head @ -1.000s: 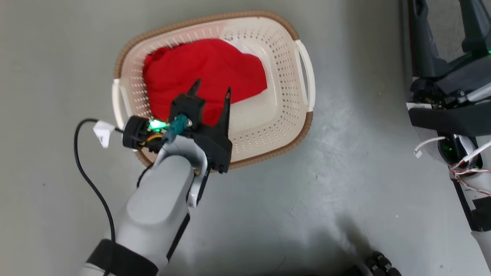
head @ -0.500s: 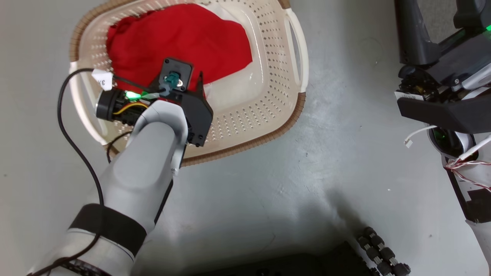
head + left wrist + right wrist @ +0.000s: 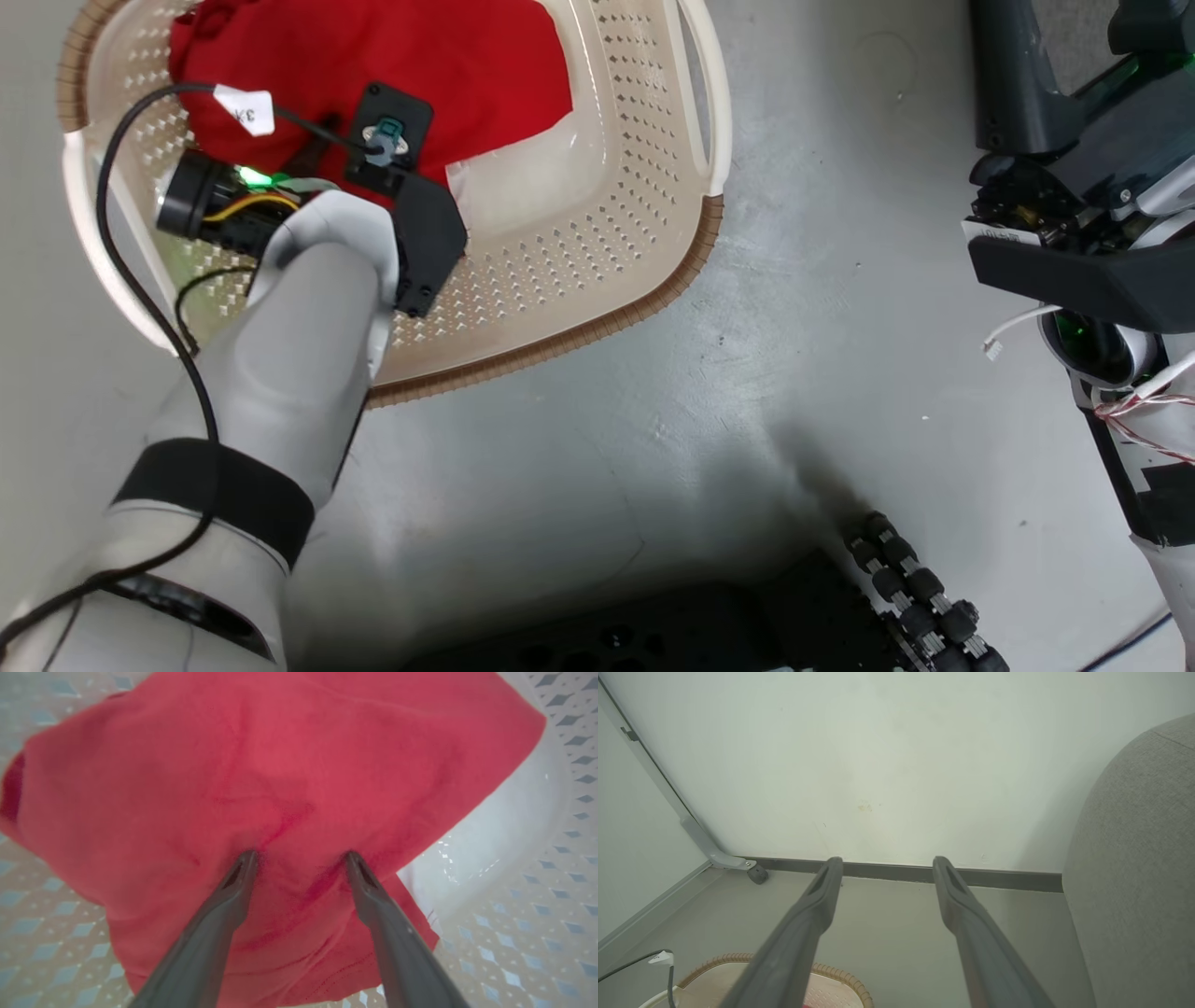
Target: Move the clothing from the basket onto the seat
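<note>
Item: left gripper [image 3: 300,856], jaws spread wide, both tips set on the clothing [image 3: 280,765], nothing clamped yet. Item: right gripper [image 3: 887,861], jaws likewise apart and empty, held in the air facing a wall [image 3: 878,765], the seat [image 3: 1134,858] at 3 o'clock of its view. Location of clothing: inside the basket [image 3: 597,329], heaped toward its 11 o'clock part in the head view, the basket bottom bare at 4 o'clock. The basket stands on the floor [image 3: 747,420]. Hazards, judged: the tips rest on a fairly flat stretch of cloth, so closing may pinch only a thin top fold, which could slide out on the lift or leave a lower layer behind. Tips driven too deep could scrape the basket bottom or lodge in a perforation, and the light basket might then rise or tip with the cloth. The black cable [image 3: 99,201] looping from the wrist across the 9 o'clock rim could catch on one of the handles [image 3: 714,103]. Materials: clothing, bright red soft fabric, matte, limp, shallow creases running between the tips, a stitched hem near 5 o'clock of the left wrist view. Basket, cream moulded plastic, glossy, rounded-rectangular, walls pierced with rows of small diamond holes, brown ribbed rim, white loop handles. Seat, light-grey woven upholstery, rounded corner. Fingers [image 3: 205,933], long, dark, smooth, tapering. Floor, grey, smooth, scuffed.
</note>
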